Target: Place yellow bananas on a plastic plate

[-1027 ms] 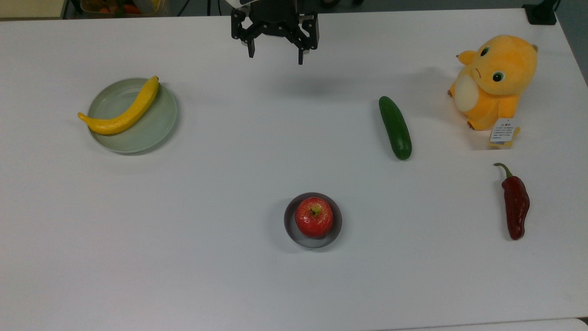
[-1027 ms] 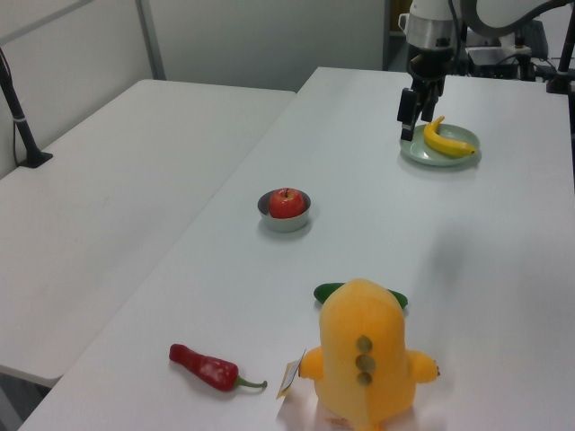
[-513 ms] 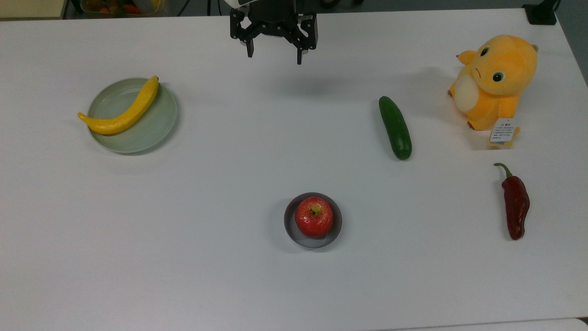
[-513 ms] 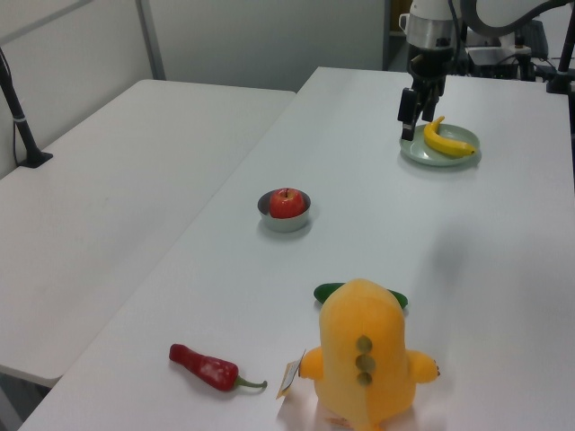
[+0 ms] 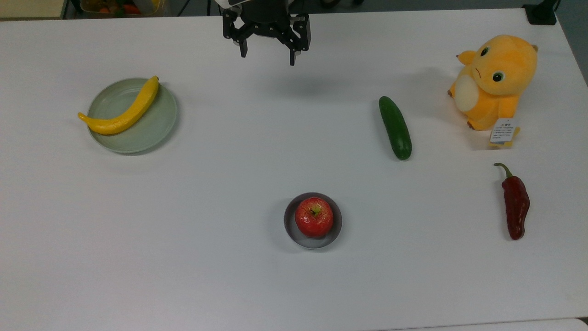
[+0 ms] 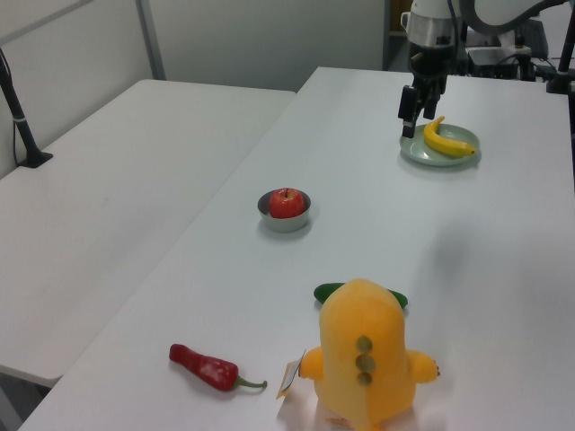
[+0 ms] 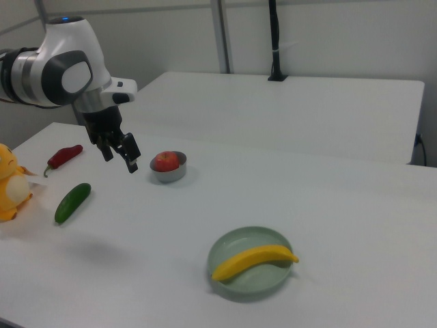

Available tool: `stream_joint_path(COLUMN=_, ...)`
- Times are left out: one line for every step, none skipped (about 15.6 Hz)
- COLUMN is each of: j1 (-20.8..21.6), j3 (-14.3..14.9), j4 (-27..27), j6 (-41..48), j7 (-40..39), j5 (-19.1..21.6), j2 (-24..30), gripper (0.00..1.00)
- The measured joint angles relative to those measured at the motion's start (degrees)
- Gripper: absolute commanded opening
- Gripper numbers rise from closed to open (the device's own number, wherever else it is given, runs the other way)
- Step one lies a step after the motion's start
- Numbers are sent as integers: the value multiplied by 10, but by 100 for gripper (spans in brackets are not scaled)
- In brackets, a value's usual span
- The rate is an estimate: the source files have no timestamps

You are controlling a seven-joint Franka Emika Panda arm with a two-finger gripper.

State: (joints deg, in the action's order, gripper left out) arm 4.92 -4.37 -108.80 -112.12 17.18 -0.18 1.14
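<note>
Lying across the plate (image 5: 151, 131) on the white counter (image 5: 229, 184), a yellow banana (image 5: 124, 112), end effector (image 5: 267, 54) up in the air well apart from the plate, fingers wide, holding nothing.

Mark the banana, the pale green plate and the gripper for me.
Banana (image 5: 124, 115): top view, middle of its curved body.
Pale green plate (image 5: 154, 131): top view, bare inner surface.
Gripper (image 5: 267, 51): top view, midway between its open fingertips.
</note>
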Motion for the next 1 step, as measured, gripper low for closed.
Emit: stream_joint_path(j1=-1, j3=0, j4=0, j6=0, j7=0, j5=0, j2=0, gripper=100)
